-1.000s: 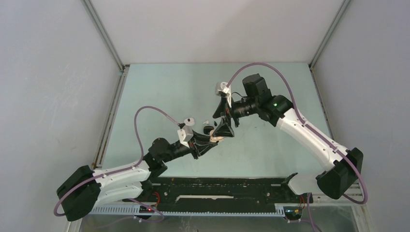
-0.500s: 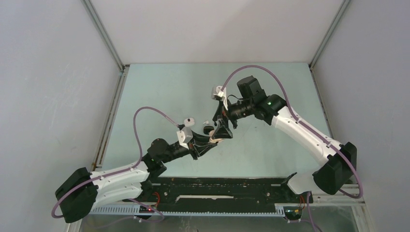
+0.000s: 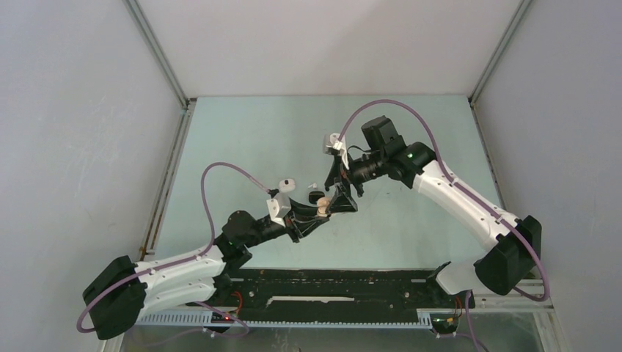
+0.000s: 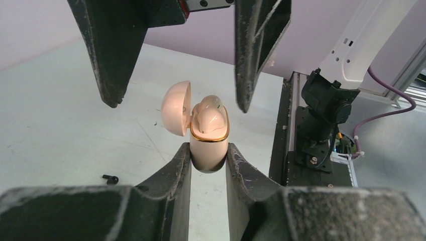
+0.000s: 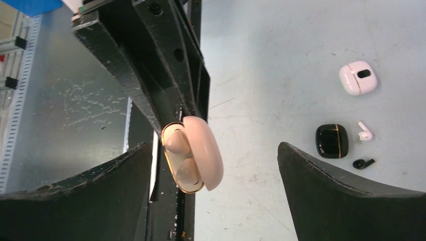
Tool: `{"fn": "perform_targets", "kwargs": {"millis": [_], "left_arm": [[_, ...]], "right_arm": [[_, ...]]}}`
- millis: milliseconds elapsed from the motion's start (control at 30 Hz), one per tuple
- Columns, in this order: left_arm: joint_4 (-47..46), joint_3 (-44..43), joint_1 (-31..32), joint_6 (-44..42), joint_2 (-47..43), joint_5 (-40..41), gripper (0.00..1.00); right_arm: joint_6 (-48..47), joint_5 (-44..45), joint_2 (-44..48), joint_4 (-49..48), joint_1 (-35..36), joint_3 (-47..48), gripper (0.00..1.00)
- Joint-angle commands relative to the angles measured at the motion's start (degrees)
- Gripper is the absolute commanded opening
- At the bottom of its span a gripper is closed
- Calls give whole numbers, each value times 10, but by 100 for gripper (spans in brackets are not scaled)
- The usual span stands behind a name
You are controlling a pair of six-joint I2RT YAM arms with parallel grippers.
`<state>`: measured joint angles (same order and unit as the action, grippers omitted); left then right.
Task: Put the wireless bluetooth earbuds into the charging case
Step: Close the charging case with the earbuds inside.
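The pink case (image 4: 208, 135) is clamped off the table (image 5: 281, 60) by the narrowed left gripper (image 4: 208, 149), its lid (image 4: 177, 108) swung open. Two pink buds (image 5: 177, 143) are seated inside, so this pair is judged done; the right gripper (image 5: 213, 146) is spread wide around the case with nothing held. What is left is shown best in the right wrist view: a white earbud (image 5: 365, 134) and a black earbud (image 5: 362, 163) loose just beside a black case (image 5: 332, 140), with a white case (image 5: 357, 78) near. Only the black earbud is caught by the left wrist view.
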<state>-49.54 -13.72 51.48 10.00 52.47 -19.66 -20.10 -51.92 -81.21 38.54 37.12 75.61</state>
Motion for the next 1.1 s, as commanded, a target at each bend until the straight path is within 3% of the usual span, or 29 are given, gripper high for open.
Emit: {"fn": "perform_targets", "kwargs": {"millis": [0,167,433,567,700,767,867,1067], "left_arm": [[-20,-19,3,-11,-8,2,0],[-9,-21,3,-10,-7,12,0],[37,-36,3,-3,2,59,0],[32,-45,3,7,31,63,0],[30,-86,5,43,93,89,0],[38,-123,4,67,133,106,0],[50,-176,4,91,193,127,0],[23,-244,4,179,288,138,0]], "right_arm": [[-46,-87,6,32,-6,3,96],[-112,-140,16,103,2,4,96],[-181,-131,88,186,-7,3,95],[-119,-52,125,136,-65,-6,96],[2,-83,112,-27,-187,-93,97],[60,-57,68,-79,-235,-100,100],[41,24,7,-52,-281,-36,100],[-83,218,-82,58,-285,177,100]]}}
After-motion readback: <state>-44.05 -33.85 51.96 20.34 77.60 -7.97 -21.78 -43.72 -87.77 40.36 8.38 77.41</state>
